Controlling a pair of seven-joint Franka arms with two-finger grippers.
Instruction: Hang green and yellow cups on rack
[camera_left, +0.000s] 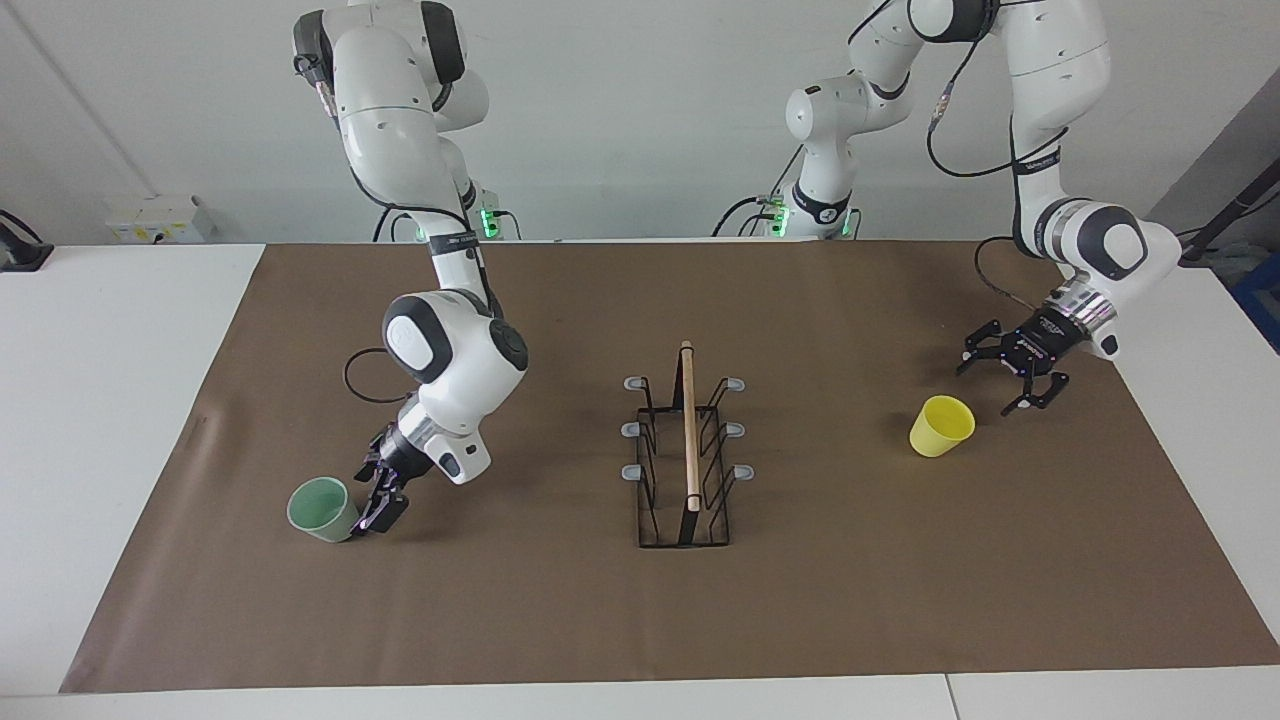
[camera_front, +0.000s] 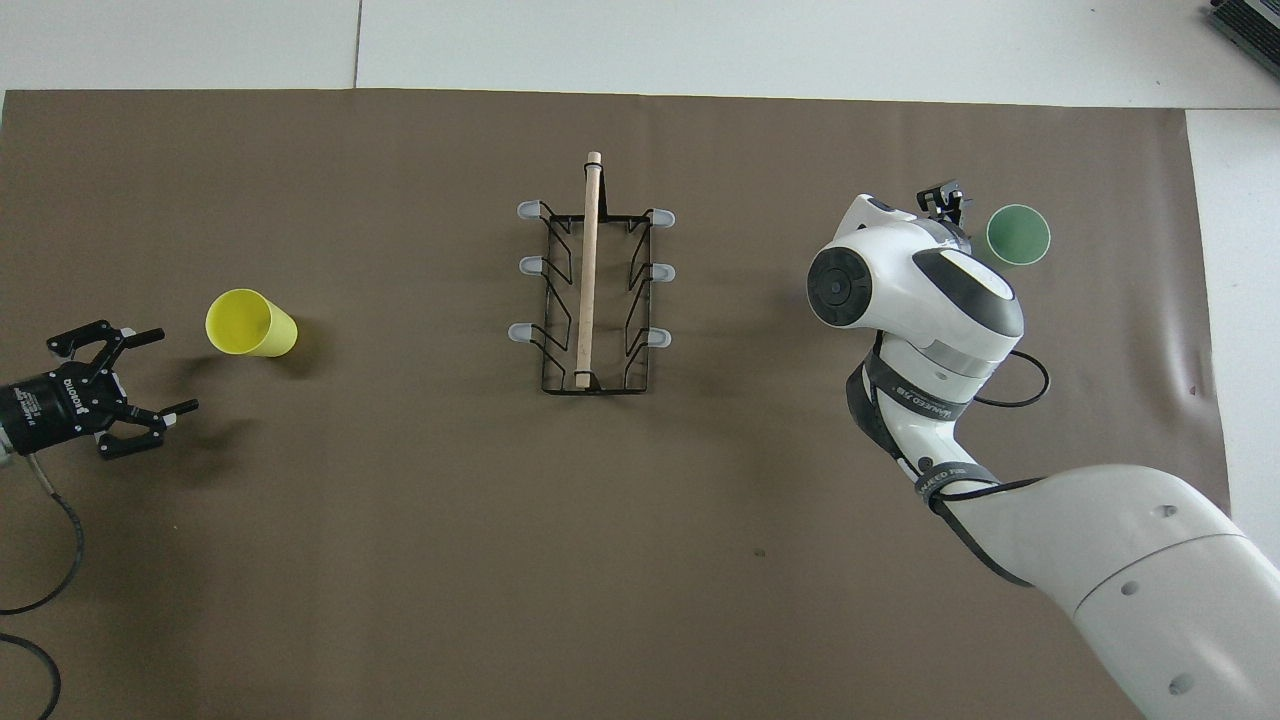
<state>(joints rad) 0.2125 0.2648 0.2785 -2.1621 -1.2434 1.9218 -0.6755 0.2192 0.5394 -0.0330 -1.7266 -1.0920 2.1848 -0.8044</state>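
The right gripper (camera_left: 378, 505) is hovering a little above the table, right beside the green cup (camera_left: 322, 509), at the right arm's end of the brown mat (camera_left: 560, 620). Its dark fingers are reaching down against the cup's side; they are spread, not pinching the cup wall. In the overhead view the arm's white wrist is covering most of the right gripper (camera_front: 944, 203), with only its tips showing next to the green cup (camera_front: 1018, 236).

The green cup is a small pale mint one, handleless and tapered, standing mouth up.

The yellow cup (camera_left: 941, 425) is bright yellow and of like size and shape, standing with its open mouth facing up, at the left arm's end of the mat. The left gripper (camera_left: 1012, 377) is hanging just beside it, apart from it, with its fingers spread wide.

The rack (camera_left: 686, 455) is standing in the middle of the mat, between the two cups and well apart from both. It is a black wire frame with a light wooden rod (camera_left: 689, 425) running along its top and three grey-tipped pegs sticking out on each side, all six of them bare.
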